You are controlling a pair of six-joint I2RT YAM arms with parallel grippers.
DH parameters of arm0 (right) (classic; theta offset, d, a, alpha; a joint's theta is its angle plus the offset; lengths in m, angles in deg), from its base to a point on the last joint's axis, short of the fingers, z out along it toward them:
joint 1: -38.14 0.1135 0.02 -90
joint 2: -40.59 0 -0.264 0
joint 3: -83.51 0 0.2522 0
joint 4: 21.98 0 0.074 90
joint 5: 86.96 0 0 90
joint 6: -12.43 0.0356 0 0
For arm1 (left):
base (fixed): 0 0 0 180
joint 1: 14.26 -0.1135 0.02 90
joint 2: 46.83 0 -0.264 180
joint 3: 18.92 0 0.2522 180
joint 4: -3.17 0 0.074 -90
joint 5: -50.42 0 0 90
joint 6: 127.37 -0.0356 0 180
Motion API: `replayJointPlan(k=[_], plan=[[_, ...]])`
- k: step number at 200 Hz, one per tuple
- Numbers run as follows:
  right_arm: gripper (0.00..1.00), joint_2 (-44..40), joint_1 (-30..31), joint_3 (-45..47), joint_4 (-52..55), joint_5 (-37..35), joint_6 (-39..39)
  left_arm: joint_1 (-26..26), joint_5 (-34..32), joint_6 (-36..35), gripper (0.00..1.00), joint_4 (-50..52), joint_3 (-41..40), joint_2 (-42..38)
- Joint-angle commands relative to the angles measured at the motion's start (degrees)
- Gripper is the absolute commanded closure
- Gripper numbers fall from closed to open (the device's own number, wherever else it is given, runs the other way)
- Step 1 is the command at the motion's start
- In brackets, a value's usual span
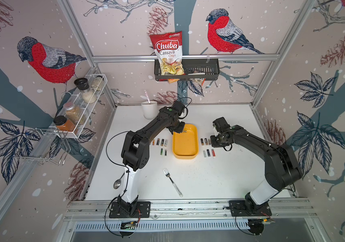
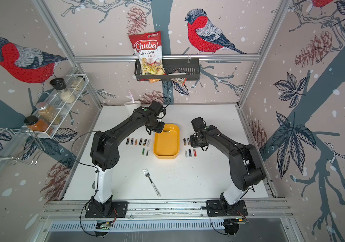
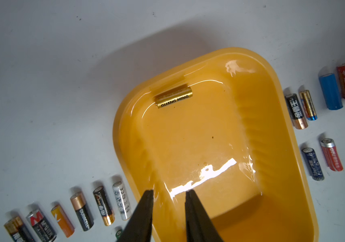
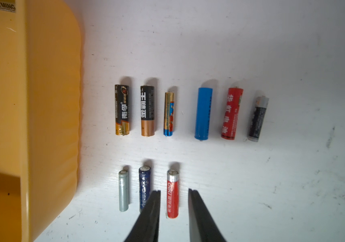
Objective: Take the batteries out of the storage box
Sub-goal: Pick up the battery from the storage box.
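The yellow storage box (image 1: pixel 185 156) sits mid-table in both top views. One gold battery (image 3: pixel 174 97) lies inside it against the far wall. My left gripper (image 3: pixel 169 191) hovers over the box's far left corner, open, with nothing between its fingers. Other batteries lie in rows on the table, left of the box (image 1: pixel 162 143) and right of it (image 2: pixel 190 153). My right gripper (image 4: pixel 174 190) hangs open over the right-hand rows, its fingers on either side of a red battery (image 4: pixel 172 193) lying on the table below, with room to spare.
A fork (image 1: pixel 172 182) lies in front of the box and a spoon (image 1: pixel 117 182) by the left arm's base. A white mug (image 1: pixel 149 110) stands at the back left. A black wall basket (image 1: pixel 201 69) with a chips bag and a white spice rack (image 1: pixel 79 109) hang on the walls.
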Motion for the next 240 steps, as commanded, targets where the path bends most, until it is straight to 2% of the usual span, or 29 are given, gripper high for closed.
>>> replayJointPlan(k=[1,25,91,240], plan=[[0.70,0.0,-0.3,-0.6,1.1,-0.7,-0.7,1.2,-0.5,-3.1,0.66,-0.9,1.9,2.1],[0.70,0.0,-0.7,-0.6,1.3,-0.8,-0.9,1.7,-0.9,-5.1,0.58,-2.7,2.6,4.2],[0.70,-0.8,-1.4,1.4,1.6,-1.3,-0.5,1.8,-1.6,-9.0,0.49,-11.4,0.2,6.2],[0.70,1.1,-2.2,-1.2,4.5,-3.2,-0.6,1.6,-0.3,-13.8,0.48,-19.5,-0.6,11.1]])
